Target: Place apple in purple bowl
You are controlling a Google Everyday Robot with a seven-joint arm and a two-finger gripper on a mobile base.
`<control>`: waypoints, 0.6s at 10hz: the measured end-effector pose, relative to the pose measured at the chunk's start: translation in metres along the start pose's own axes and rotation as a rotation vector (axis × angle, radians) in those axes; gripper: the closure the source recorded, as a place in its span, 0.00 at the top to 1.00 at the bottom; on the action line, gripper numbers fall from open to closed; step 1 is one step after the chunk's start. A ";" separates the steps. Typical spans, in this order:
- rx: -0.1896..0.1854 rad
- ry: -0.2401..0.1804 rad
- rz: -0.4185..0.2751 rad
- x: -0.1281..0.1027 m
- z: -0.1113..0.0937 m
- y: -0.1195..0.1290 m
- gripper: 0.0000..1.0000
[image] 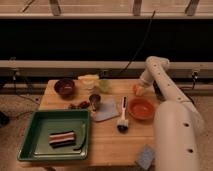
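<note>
The apple (135,89), small and orange-red, is at the back right of the wooden table, just behind the orange bowl (141,108). My gripper (139,89) reaches down from the white arm and is right at the apple, touching or around it. The purple bowl (65,87), dark maroon, stands at the table's back left, far to the left of the gripper.
A pale green fruit (105,86) and a yellowish item (88,81) sit at the back middle. A metal cup (95,101), grey cloth (107,111) and brush (122,115) lie mid-table. A green tray (30,145) is front left, a blue sponge (146,156) front right.
</note>
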 end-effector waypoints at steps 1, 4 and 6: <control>0.008 -0.014 -0.007 -0.006 -0.009 -0.002 0.00; 0.035 -0.066 -0.063 -0.038 -0.054 -0.001 0.00; 0.050 -0.125 -0.128 -0.074 -0.097 0.007 0.00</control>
